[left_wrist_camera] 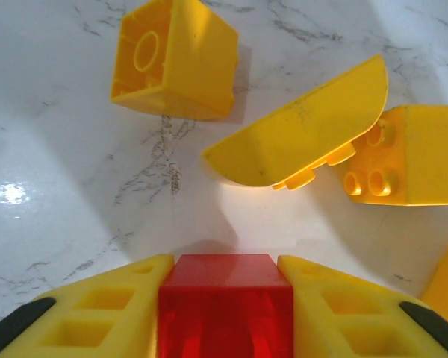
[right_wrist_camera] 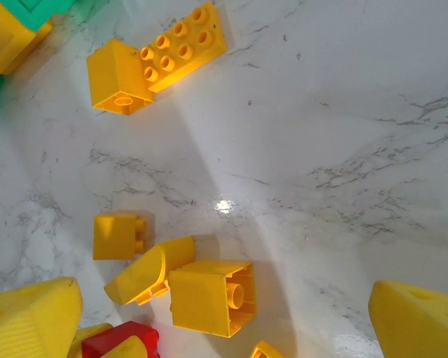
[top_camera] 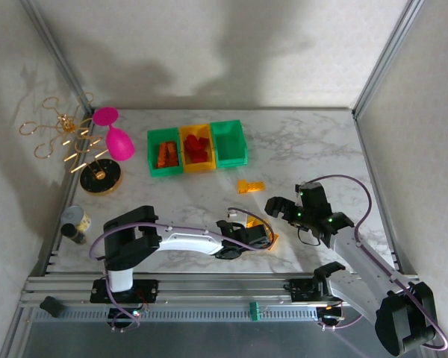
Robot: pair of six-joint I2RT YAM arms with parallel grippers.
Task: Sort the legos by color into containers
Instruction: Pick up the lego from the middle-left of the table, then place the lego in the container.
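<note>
The white marbled surface (top_camera: 306, 149) carries three open containers in a row at its far side. A green plastic bin (top_camera: 166, 171) holds orange bricks, a yellow plastic bin (top_camera: 199, 167) holds red ones, and a second green plastic bin (top_camera: 233, 161) looks empty, presumably kept for yellow. The right gripper (right_wrist_camera: 224, 317) hangs wide open with nothing in it, above loose yellow plastic bricks (right_wrist_camera: 209, 297). The left gripper (left_wrist_camera: 225, 270) is clamped on both sides of a small red plastic brick (left_wrist_camera: 225, 321), low by the surface among the yellow ones. That brick is likely bound for the yellow plastic bin.
</note>
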